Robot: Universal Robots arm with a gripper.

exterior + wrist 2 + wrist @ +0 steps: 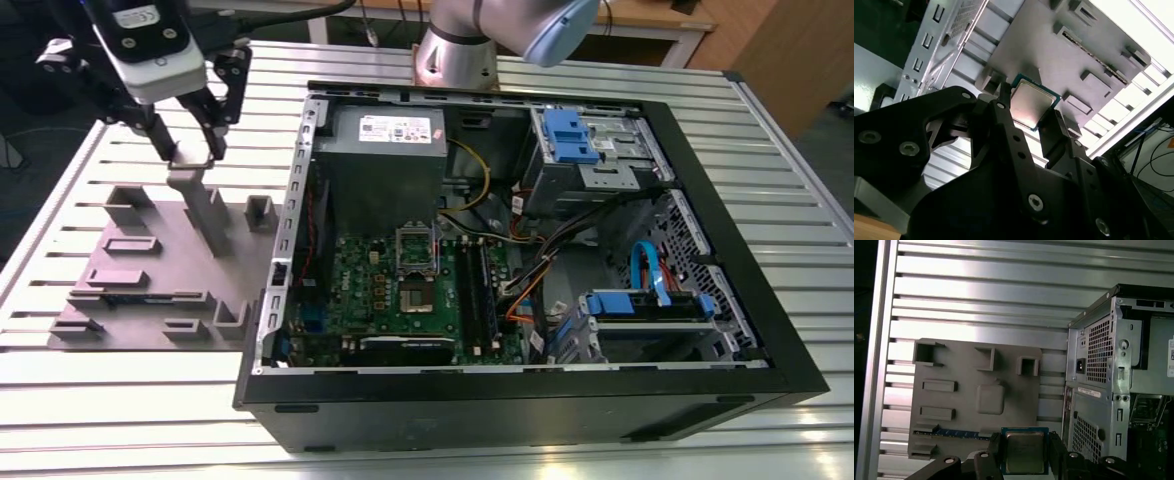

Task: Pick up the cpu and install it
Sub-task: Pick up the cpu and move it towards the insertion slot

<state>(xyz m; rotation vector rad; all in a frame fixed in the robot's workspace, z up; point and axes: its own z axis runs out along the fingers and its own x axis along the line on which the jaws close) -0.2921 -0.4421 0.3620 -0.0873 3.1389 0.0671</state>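
The cpu (1031, 104), a small flat square chip with a silvery top and green edge, sits between the black fingers of my gripper (1030, 109), which is shut on it. The first wrist view shows the cpu (1025, 451) held above the near edge of the grey holder plate (954, 365). In the exterior view my gripper (191, 150) hangs above that holder plate (147, 270), on the exterior view's left of the open black computer case (747, 330). The metal-framed socket (416, 250) lies on the green motherboard inside the case.
A grey power supply (384, 130) fills the case's far corner, with blue drive brackets (567, 135) and loose cables (534, 270) beside the board. A memory stick (951, 433) lies in the holder plate. The arm's base (461, 50) stands behind the case on the slatted table.
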